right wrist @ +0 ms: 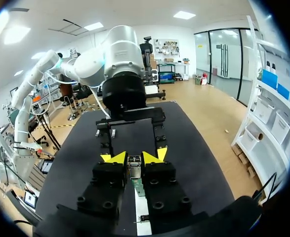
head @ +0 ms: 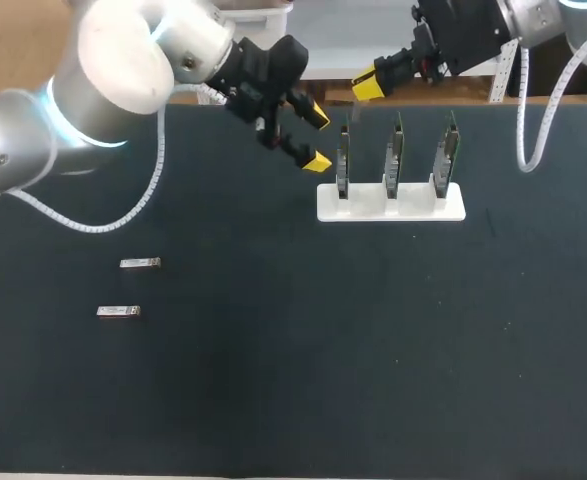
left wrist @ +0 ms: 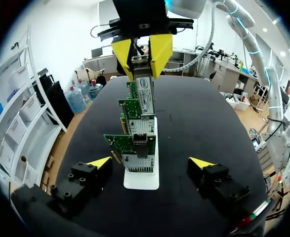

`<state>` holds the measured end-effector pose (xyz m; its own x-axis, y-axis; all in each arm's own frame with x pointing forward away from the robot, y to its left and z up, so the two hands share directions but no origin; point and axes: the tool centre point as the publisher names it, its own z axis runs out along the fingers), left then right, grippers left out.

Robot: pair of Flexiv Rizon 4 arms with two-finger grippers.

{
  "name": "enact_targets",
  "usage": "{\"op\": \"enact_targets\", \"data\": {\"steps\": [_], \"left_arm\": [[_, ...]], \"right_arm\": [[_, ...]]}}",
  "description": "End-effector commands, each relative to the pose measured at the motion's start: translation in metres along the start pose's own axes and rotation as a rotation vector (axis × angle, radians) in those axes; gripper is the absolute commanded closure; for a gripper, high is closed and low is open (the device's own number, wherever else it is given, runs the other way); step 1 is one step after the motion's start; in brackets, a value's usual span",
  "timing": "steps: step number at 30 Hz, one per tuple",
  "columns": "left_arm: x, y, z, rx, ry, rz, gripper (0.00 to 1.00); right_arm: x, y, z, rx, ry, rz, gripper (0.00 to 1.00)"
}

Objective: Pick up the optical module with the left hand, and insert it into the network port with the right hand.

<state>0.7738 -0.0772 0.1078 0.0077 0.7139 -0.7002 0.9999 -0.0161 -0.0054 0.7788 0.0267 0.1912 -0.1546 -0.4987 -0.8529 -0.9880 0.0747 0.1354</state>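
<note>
My right gripper (head: 366, 88) hangs above the far left end of the white stand (head: 391, 202), shut on a silver optical module (left wrist: 145, 94) that points down toward the row of three upright network cards (head: 393, 158). In the right wrist view the module (right wrist: 134, 167) sits between that gripper's (right wrist: 134, 157) yellow tips. The nearest card's metal port cage (left wrist: 139, 143) faces my left gripper (left wrist: 149, 163), which is open and empty just off the stand's left end (head: 315, 140). Two more optical modules (head: 140, 263) (head: 118, 311) lie flat on the table at the left.
The dark table mat (head: 323, 360) stretches wide in front of the stand. My left arm (head: 123, 60) crosses the back left corner, and a white cable loops from it over the mat (head: 93, 225).
</note>
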Motion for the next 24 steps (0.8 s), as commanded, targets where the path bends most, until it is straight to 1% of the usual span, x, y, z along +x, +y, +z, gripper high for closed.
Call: {"op": "enact_targets", "data": {"steps": [1, 7, 20, 24], "left_arm": [[0.002, 0.006, 0.001, 0.017, 0.033, -0.007, 0.00], [0.006, 0.004, 0.008, 0.050, 0.071, 0.010, 0.00], [0.007, 0.006, 0.013, 0.072, 0.066, 0.004, 0.00], [0.008, 0.006, 0.014, 0.076, 0.053, -0.002, 0.00]], "right_arm": [[0.000, 0.003, 0.000, 0.008, -0.002, -0.002, 1.00], [0.000, 0.006, 0.001, 0.002, -0.002, -0.005, 1.00], [0.001, 0.008, -0.001, 0.008, 0.001, -0.009, 1.00], [0.002, 0.008, -0.002, 0.010, 0.002, -0.010, 1.00]]}}
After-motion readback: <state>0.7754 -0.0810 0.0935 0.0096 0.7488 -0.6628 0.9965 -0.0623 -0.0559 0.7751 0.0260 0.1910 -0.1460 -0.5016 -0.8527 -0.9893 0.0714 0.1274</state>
